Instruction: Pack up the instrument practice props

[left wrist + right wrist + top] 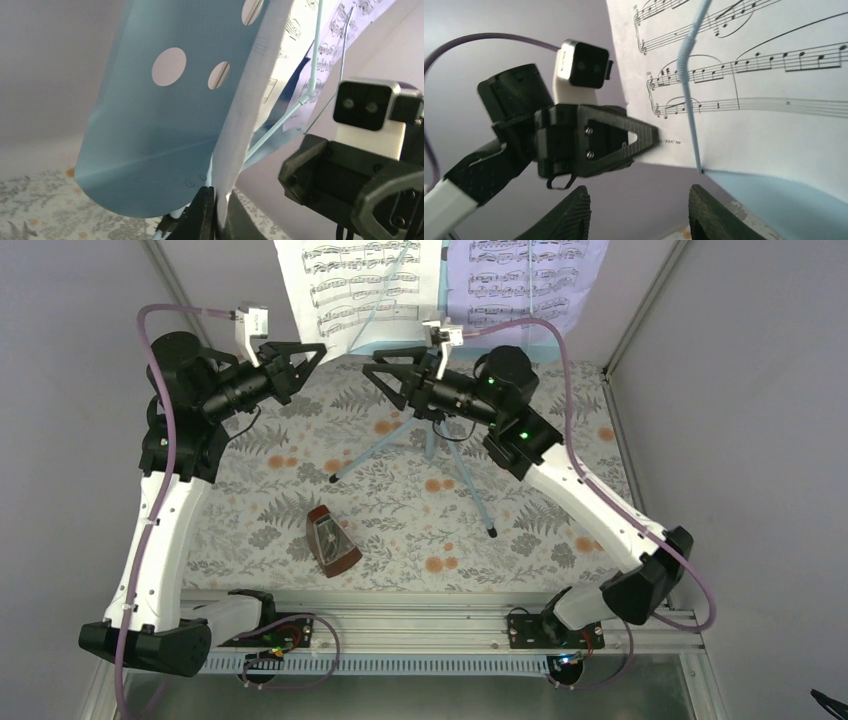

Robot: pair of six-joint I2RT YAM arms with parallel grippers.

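Obs., all positions referred to the music stand (430, 445), which stands on its tripod at the far middle of the floral cloth (250, 510).

- White page (360, 280): upright on the left half of the stand's desk (150, 140), long axis running up the desk and leaning back with it. A thin blue wire retainer (689, 85) crosses the page's front, top to bottom ledge.
- Lavender page (525, 280): on the right half of the desk, beside the white one.
- Metronome (330, 540): on the cloth, near side of the stand and to its left, well apart from both arms, lying tilted.
- Left gripper (651, 137): at the stand's left edge, jaws closed flat on the lower left corner of the white page. Its own wrist view shows the paper edge pinched between the fingers (202, 217).
- Right gripper (378, 368): in front of the stand's desk bottom, facing the left one. Jaws part open, nothing between them.

Judgement: the step in hand is drawing the white page off the desk. From the pinch, the page extends up and to the right, under the wire. A pull leftward along the ledge should slide it clear. Lifting outward would fight the retainer and risk a tear at the corner. The right arm is nearer the wire and the lavender page.
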